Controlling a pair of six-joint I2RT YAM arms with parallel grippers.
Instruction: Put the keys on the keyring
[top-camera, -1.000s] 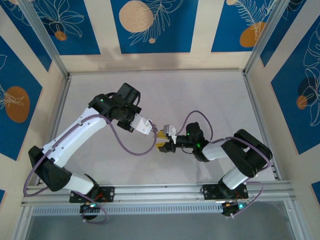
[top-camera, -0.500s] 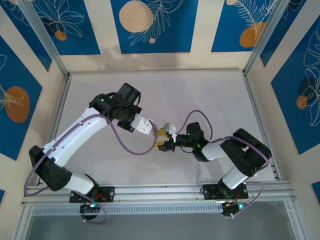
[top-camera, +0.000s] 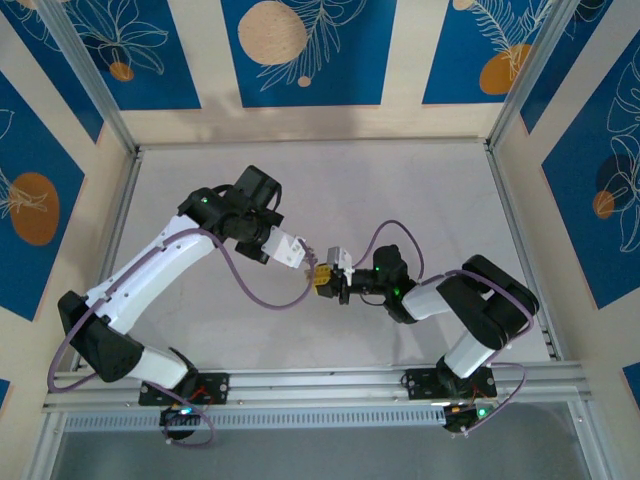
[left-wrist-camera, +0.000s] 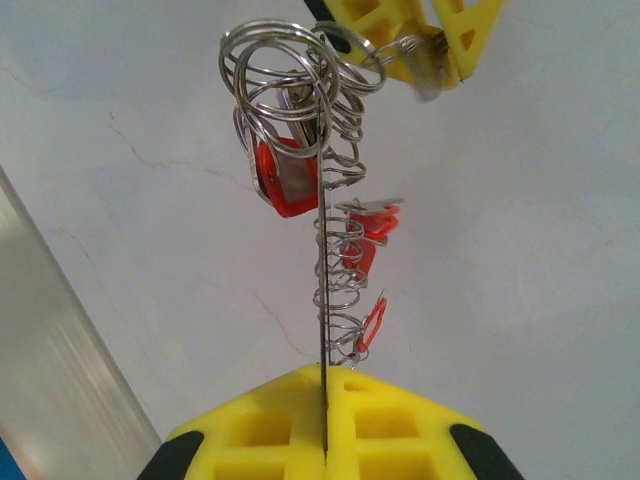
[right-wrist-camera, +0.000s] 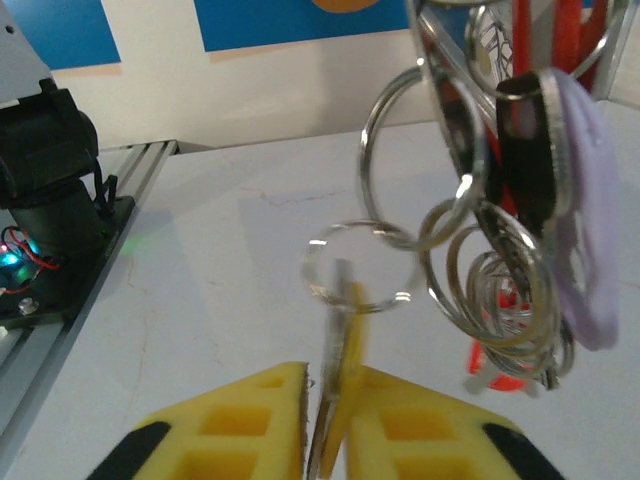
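Both arms are meeting over the middle of the desk (top-camera: 430, 190), with the left fingers (top-camera: 297, 254) reaching in from the left and the right fingers (top-camera: 324, 278) coming from the right, just nearer, tips almost touching. The left fingers are clenching the keyring (left-wrist-camera: 322, 260) by its rim. In the left wrist view the hoop is showing edge-on as a thin upright wire rising from the seam where the two yellow fingers are pressing together. The keys (left-wrist-camera: 285, 180) are hanging along that wire on a stack of small silver rings (left-wrist-camera: 340, 250), with red tags (left-wrist-camera: 372, 225) sticking out to the right, all held over the desk. The right fingers are closing on a single key (right-wrist-camera: 345, 335), nearly closed with just the blade sitting in the gap. That key is blurring, and a small ring (right-wrist-camera: 310, 270) is sitting at its top. In the right wrist view the bunch is hanging just right of this key, with silver loops, a black-headed key (right-wrist-camera: 525, 150), red pieces and a lilac tag (right-wrist-camera: 590, 230). The small ring is overlapping one bigger loop of the bunch, and I cannot tell if they are linked or only touching. In the left wrist view the right fingers are showing at the far top, just right of the wire's upper end.
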